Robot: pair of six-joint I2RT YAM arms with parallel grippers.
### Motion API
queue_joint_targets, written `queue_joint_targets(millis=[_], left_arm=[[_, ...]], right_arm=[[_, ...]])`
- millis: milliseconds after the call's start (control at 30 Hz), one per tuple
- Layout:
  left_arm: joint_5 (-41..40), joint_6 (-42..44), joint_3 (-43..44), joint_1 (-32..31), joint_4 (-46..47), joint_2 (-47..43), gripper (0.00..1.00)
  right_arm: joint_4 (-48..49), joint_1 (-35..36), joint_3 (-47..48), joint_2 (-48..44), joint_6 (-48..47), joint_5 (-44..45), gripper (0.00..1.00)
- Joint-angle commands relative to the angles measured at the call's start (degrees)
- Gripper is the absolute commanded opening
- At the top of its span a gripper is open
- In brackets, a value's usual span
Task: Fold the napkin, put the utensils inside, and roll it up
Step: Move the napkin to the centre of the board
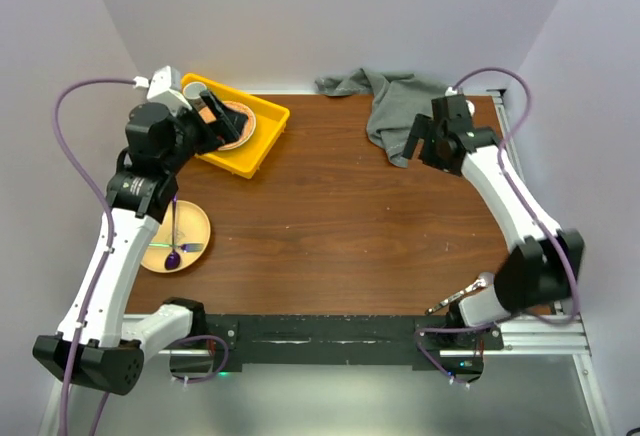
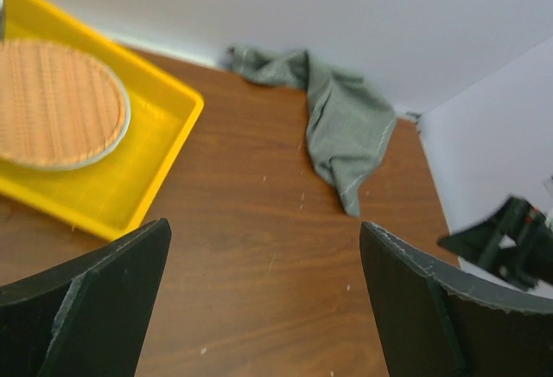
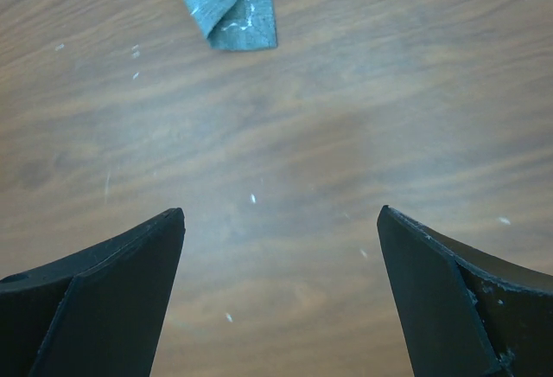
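The napkin (image 1: 395,101) lies crumpled at the back right of the table, a grey-green cloth with a pale stitched hem. It also shows in the left wrist view (image 2: 346,126), and one corner (image 3: 229,1) shows in the right wrist view. The utensils, a purple spoon (image 1: 173,256) and a green piece (image 1: 187,247), rest on a tan plate (image 1: 190,221) at the left. My left gripper (image 1: 220,118) (image 2: 265,226) hangs open over the yellow tray's edge, holding nothing. My right gripper (image 1: 410,143) (image 3: 281,213) is open above bare wood just in front of the napkin's corner.
A yellow tray (image 1: 262,146) (image 2: 130,178) at the back left holds a woven round plate (image 2: 52,105). White walls close the back and sides. The right arm's black wrist (image 2: 510,243) shows at the edge of the left wrist view.
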Motion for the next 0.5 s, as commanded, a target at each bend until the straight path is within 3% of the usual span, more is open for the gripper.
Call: queue_joint_targets(millis=[0,233,467], left_arm=[[4.75,-2.76,-3.31,0.09,-5.29,-1.91,0.97],[6.26,-1.98,-7.19,0.09,-7.41,-5.86,0.95],[6.43,0.23,-3.06,0.09,-9.78,-4.28,0.95]], right_arm=[[5.19,-1.38,6.76,10.09,2.92,0.82,0.98],[11.25,-1.46,18.26,28.72,0.98,-3.82,0.97],[14.50,-1.55,26.81,41.30,-1.21,-7.34,0.76]])
